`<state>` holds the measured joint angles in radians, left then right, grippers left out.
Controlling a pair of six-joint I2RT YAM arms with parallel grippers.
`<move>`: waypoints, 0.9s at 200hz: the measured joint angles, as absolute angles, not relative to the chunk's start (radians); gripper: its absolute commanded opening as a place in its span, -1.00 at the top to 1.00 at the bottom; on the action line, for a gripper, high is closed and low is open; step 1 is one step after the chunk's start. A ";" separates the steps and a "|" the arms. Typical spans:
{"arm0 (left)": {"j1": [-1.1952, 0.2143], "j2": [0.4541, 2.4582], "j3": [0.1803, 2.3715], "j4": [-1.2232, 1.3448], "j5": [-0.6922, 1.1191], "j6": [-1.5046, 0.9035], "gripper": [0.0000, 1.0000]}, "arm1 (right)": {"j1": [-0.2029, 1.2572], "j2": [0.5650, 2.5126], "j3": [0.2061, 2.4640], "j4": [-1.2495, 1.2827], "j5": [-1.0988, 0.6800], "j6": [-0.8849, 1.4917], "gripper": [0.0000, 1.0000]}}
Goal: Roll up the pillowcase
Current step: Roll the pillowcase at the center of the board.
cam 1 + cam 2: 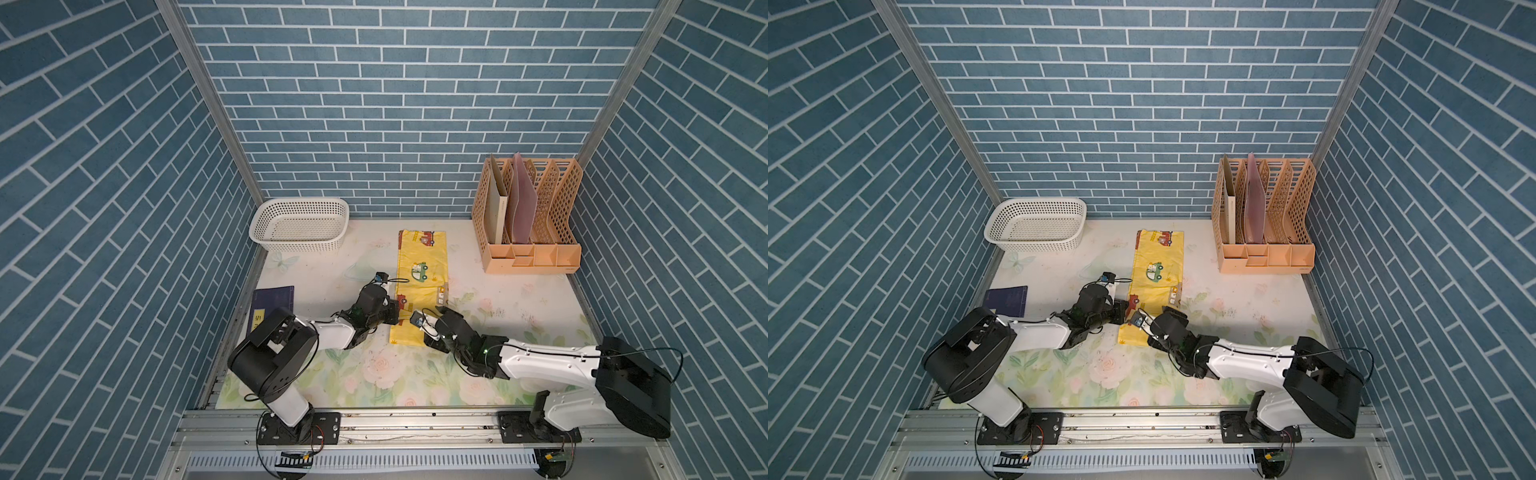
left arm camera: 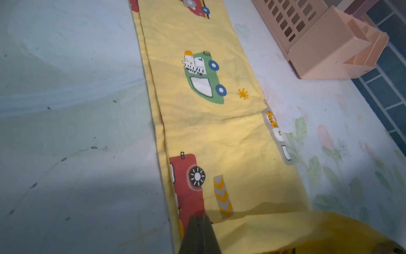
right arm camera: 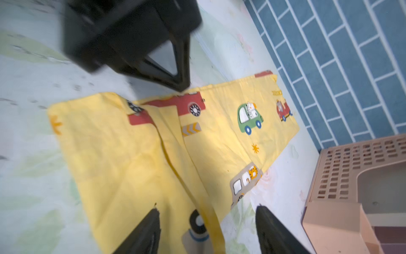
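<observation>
The floral worktop [image 1: 519, 316] is crossed down its middle by the pillowcase [image 1: 422, 257], which is laid out as a long narrow strip from just short of the back wall to the space between the two arms. Most of that length is seen lying flat and unrolled in both top views. Only the near end is turned over, as a loose flap [image 3: 167, 123] rather than a tight coil, so the rolling is judged barely begun, with nearly the whole strip left to wind.

The left gripper [image 2: 200, 217] is shown with its jaws together at the strip's edge by the red truck print; whether cloth is pinched cannot be told. The right gripper [image 3: 207, 209] is held with its jaws apart, astride the flap's hem.

In the top views the near end is covered by both grippers, and the right wrist view is blurred.
</observation>
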<state>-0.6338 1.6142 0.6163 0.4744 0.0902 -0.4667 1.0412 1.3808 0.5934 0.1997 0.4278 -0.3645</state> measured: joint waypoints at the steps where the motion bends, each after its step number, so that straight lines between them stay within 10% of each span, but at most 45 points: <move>1: -0.634 1.612 0.616 0.474 0.090 -0.467 1.00 | 1.038 1.382 0.594 0.199 0.426 -0.366 -0.63; 19: -0.627 1.573 0.614 0.472 0.093 -0.467 1.00 | 0.994 1.401 0.606 0.180 0.352 -0.362 -0.50; 83: -0.579 1.467 0.577 0.461 0.097 -0.482 1.00 | 0.946 1.451 0.651 0.115 0.168 -0.331 1.00; 163: -0.562 1.436 0.555 0.439 0.095 -0.490 1.00 | 0.872 1.459 0.659 0.054 0.147 -0.234 0.82; 175: -0.561 1.435 0.555 0.438 0.093 -0.490 1.00 | 0.862 1.459 0.659 0.051 0.155 -0.218 0.29; 180: -0.561 1.435 0.555 0.436 0.093 -0.490 1.00 | 0.859 1.459 0.659 0.051 0.157 -0.204 -0.32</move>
<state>-0.5613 1.4353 0.5549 0.4358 0.0929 -0.4900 0.8589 1.4586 0.6594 0.0513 0.1570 -0.2043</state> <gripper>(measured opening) 0.050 0.208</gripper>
